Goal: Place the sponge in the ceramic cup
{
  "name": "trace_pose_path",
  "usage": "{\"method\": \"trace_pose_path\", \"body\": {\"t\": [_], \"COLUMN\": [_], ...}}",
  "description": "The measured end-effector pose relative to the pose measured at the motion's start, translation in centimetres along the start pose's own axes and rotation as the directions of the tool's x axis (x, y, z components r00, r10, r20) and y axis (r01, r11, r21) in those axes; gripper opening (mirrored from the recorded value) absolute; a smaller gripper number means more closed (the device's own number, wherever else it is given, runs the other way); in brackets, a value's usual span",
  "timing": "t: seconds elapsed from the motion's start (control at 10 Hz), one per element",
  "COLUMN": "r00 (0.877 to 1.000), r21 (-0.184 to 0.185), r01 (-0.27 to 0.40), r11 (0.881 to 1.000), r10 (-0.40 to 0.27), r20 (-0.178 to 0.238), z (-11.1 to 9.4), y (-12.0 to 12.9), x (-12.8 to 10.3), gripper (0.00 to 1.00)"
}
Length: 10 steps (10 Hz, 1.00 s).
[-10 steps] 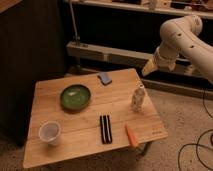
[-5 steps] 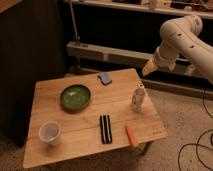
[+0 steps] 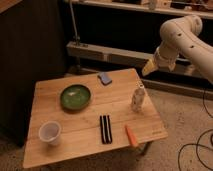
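Camera view: the small flat blue-lavender sponge lies at the wooden table's far edge, well apart from the pale handleless ceramic cup at near left. The gripper hangs beyond the table, right of the sponge; it is open. The sponge is likely light and soft: pinch across its narrow width.

sponge: blue, flat, far side | ceramic cup: upright, front-left | gripper: aloft, far-right

The bulky white arm of rounded segments ends in pale yellowish jaws at upper right.
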Motion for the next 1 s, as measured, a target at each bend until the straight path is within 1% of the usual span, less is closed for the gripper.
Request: {"method": "trace_pose_path", "body": {"t": [0.3,0.4,0.5,0.6,0.7,0.8,0.9,1.0], "r00": [1.0,1.0,0.998,0.996,0.971,0.952,0.924,0.89], "r21": [0.001,0.009,0.039,0.055,0.156,0.194,0.227,0.234], "r01": [0.0,0.012,0.036,0.046,0.122,0.166,0.225,0.295], "r11": [1.0,1.0,0.999,0.997,0.98,0.967,0.948,0.926], "r10": [0.0,-0.012,-0.034,-0.042,-0.085,-0.106,-0.134,-0.177], "r20": [-0.002,-0.017,-0.053,-0.074,-0.225,-0.286,-0.357,-0.42], "z": [0.0,-0.1,-0.2,-0.2,-0.3,-0.3,0.0,0.5], "y": [0.0,-0.1,-0.4,-0.6,-2.5,-4.2,-6.3,-8.8], "x": [0.0,0.3,0.7,0.9,2.6,3.7,5.1,6.3], "gripper": [0.8,0.8,0.8,0.8,0.8,0.8,0.8,0.8]}}
